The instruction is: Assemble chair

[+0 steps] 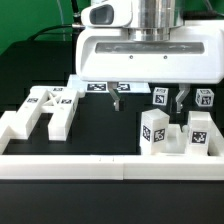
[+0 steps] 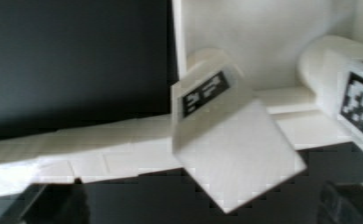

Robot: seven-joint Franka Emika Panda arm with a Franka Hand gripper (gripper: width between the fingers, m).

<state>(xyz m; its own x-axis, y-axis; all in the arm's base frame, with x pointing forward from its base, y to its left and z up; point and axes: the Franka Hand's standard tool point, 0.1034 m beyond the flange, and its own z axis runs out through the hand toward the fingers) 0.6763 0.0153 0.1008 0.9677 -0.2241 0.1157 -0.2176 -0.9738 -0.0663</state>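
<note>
Black tabletop (image 1: 100,130) holds your loose chair pieces (image 1: 155,131) just behind the border wall (image 1: 110,166). Farther behind that wall your gripper (image 1: 149,100) hangs spread and empty. You seem between picks: next, descend squarely over one piece and close.

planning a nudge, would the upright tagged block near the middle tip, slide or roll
The block probably won't roll, since its faces are flat. It may tip if pushed high, because it looks taller than wide. It is likely stiff and fairly light, as it looks like chunky matte plastic.

Exterior view close, facing the gripper (image 1: 149,103) head-on, wrist view above it looking down, both sharing chair pieces (image 1: 152,135) beneath it.
</note>
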